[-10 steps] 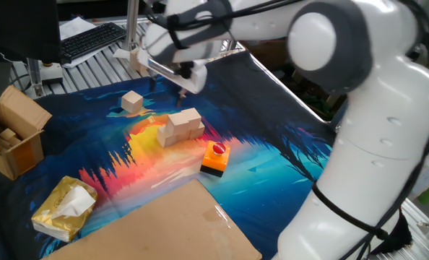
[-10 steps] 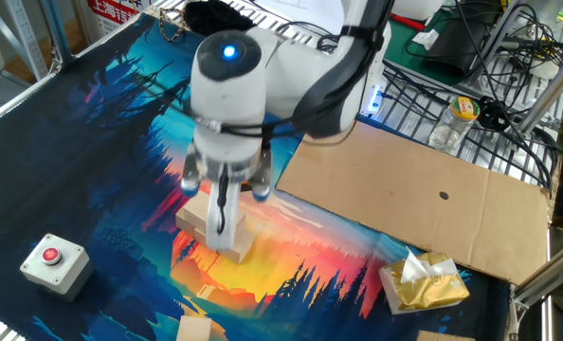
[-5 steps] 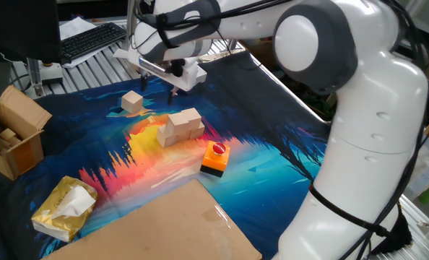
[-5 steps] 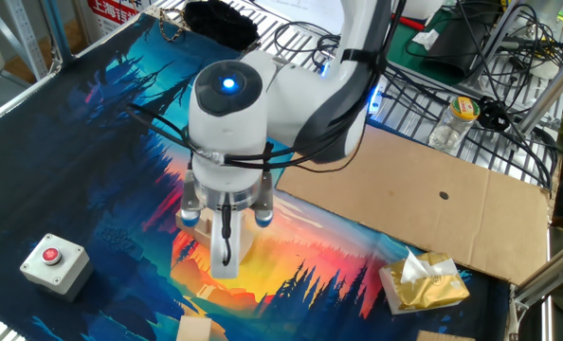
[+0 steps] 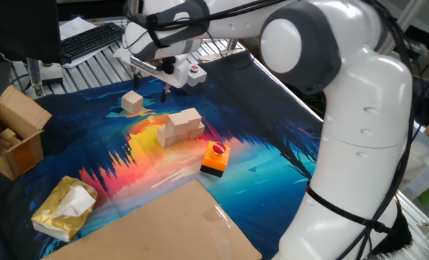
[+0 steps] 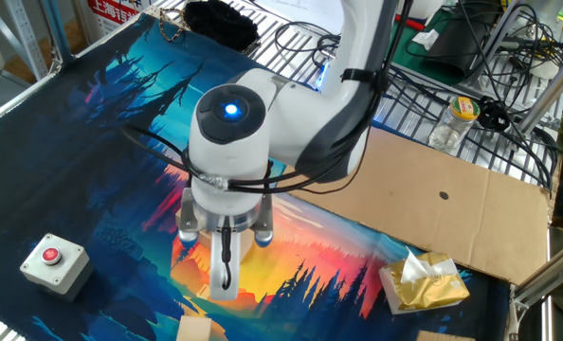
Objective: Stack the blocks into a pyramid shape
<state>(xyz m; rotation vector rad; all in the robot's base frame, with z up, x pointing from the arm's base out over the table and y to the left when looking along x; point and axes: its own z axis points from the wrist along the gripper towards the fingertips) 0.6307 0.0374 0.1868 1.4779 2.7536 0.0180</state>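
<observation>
Since the blocks are plain pale wood cubes with flat faces and square edges, I'd judge them light, stiff and fairly grippy, best pinched across two opposite side faces near the middle.

Going left to right in the one fixed view: a brown cardboard box [image 5: 12,137] sits open at the left edge, with a crinkled yellow packet [image 5: 63,208] below it. One loose block [image 5: 132,102] lies alone at upper left on the colourful printed mat [image 5: 272,166]. The gripper [image 5: 164,81] hovers just right of and above it; its fingers are spread. A part-built stack of blocks [image 5: 180,126] stands at centre. Just beside it to the lower right sits an orange-and-black button box [image 5: 215,158].
</observation>
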